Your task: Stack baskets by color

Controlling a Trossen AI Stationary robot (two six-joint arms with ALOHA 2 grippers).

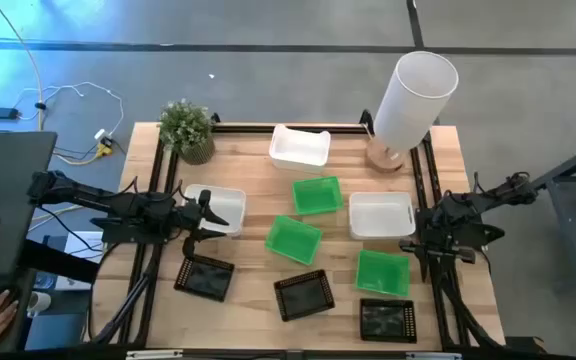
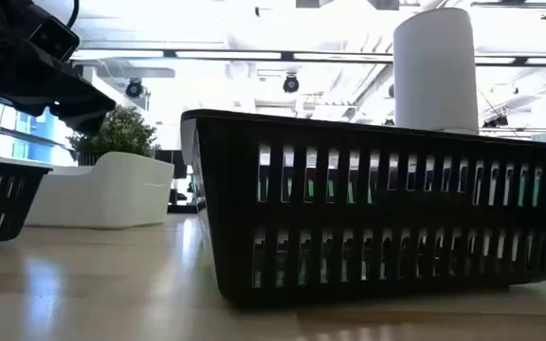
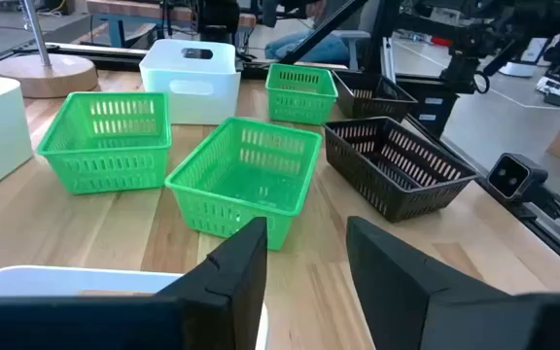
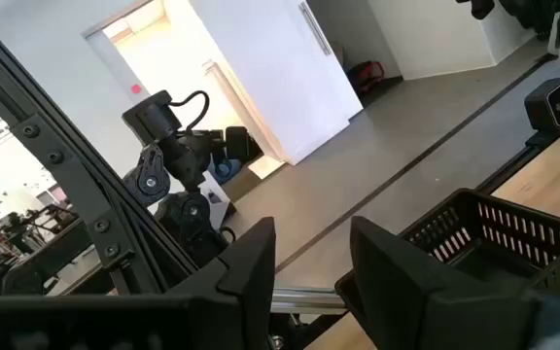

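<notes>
My left gripper (image 1: 211, 214) hangs open, empty, over white basket (image 1: 218, 207); right gripper (image 1: 415, 247) open, empty, beside another.

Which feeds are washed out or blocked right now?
Low view: bright ceiling lights bleach the background, and the near black basket fills most of the picture. High view: evenly lit, nothing hidden. Right wrist view: looks mostly off the table.

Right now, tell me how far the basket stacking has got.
Nothing is stacked: the white baskets, green baskets and black baskets all lie singly on the table. The left gripper is open at a white basket; the right gripper is open and empty between another white basket and a green one. All three stacks remain to be made.
</notes>
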